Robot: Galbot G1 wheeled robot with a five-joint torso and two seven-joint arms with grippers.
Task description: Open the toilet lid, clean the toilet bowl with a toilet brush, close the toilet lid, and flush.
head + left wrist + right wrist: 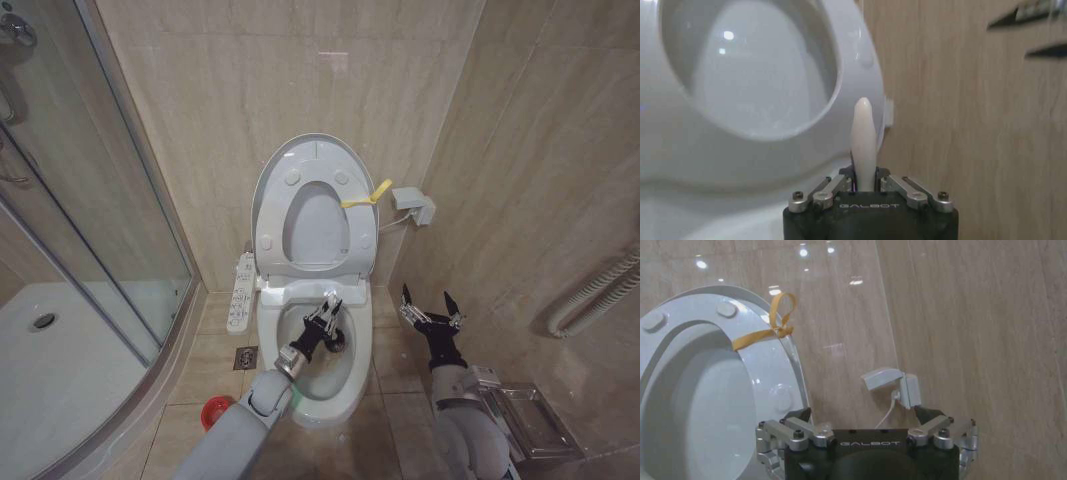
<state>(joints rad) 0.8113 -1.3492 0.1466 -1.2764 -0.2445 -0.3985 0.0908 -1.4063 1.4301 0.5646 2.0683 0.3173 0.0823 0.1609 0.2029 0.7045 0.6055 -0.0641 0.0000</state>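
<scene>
The toilet lid point(275, 165) stands raised against the wall, with the ring seat point(268, 240) folded up onto it. Below, the toilet bowl point(345, 385) lies uncovered. My left gripper point(325, 318) hovers over the bowl, shut on the toilet brush. The brush's white handle point(863, 140) sticks out between the fingers in the left wrist view. Its dark head point(337, 342) hangs inside the bowl. The red holder cup point(214, 410) sits on the floor left of the toilet. My right gripper point(431, 306) waits open to the right of the bowl, holding nothing.
A yellow strap point(368, 196) hangs at the lid's right edge. The white control panel point(241, 292) runs along the toilet's left side, above a floor drain point(246, 357). A glass shower enclosure point(90, 250) stands left. On the right are a wall socket box point(413, 205) and a metal rack point(520, 420).
</scene>
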